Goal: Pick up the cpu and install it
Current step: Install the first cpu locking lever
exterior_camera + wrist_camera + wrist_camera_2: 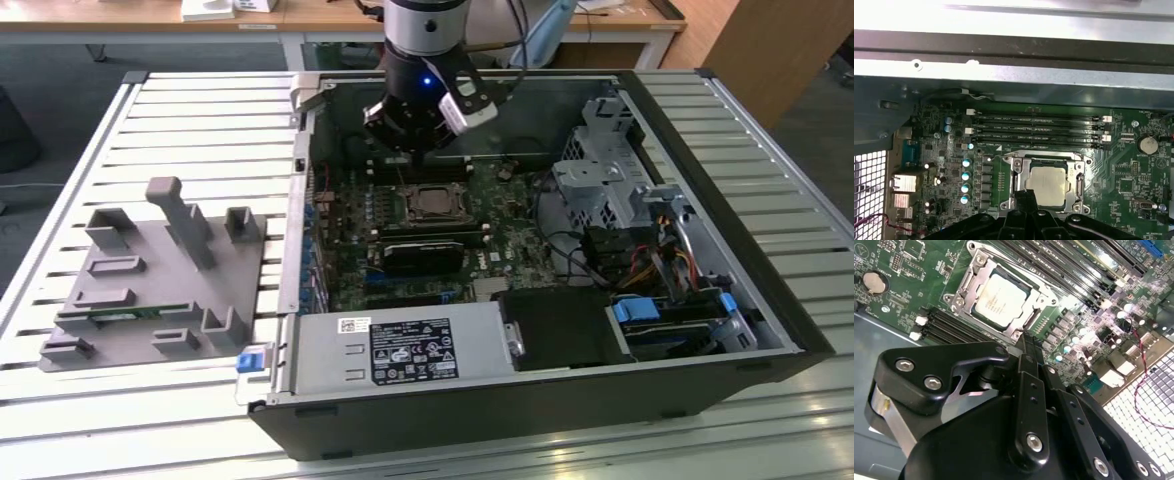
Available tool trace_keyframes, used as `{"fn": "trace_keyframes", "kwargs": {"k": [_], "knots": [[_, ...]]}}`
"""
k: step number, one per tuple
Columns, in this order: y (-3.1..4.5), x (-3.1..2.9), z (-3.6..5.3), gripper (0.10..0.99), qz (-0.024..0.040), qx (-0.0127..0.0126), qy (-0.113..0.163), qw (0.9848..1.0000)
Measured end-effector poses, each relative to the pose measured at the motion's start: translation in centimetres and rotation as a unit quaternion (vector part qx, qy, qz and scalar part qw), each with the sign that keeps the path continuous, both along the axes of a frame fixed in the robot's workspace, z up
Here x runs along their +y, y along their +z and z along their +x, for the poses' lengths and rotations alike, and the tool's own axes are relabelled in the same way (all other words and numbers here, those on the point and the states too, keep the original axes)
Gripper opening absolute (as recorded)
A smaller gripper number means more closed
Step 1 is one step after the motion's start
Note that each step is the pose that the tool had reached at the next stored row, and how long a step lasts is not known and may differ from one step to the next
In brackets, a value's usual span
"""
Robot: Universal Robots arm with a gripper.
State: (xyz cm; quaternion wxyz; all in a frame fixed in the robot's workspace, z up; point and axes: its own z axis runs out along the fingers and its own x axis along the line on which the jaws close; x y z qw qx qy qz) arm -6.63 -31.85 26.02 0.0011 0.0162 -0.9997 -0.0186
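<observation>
While the gripper hovers above the motherboard, its jaws are together and hold nothing; one cpu lies seated in the socket frame, beside four memory slots.

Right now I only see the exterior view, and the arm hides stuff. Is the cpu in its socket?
Observer: Yes. In both wrist views the cpu lies flat inside the socket, silver top up.
Operator: Where's the gripper?
Observer: In the first wrist view the gripper hangs at the cpu's edge. I can't tell if it touches.
Operator: Are the long slots next to it full?
Observer: No. The four slots beside the socket are empty.
</observation>
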Motion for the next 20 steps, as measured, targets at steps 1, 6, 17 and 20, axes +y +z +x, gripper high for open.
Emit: {"fn": "trace_keyframes", "kwargs": {"k": [1, 6, 17, 20], "knots": [[0.0, 0.0, -0.07, 0.106, 0.0, -0.0002, 0.0, 1.0], [-0.02, 0.0, -0.3, 0.106, 0.0, -0.0005, 0.0, 1.0], [-0.06, 0.0, -0.99, 0.106, 0.0001, -0.0007, 0.0, 1.0], [-0.07, 0.0, -1.34, 0.106, 0.0, -0.0009, 0.0, 1.0]]}}
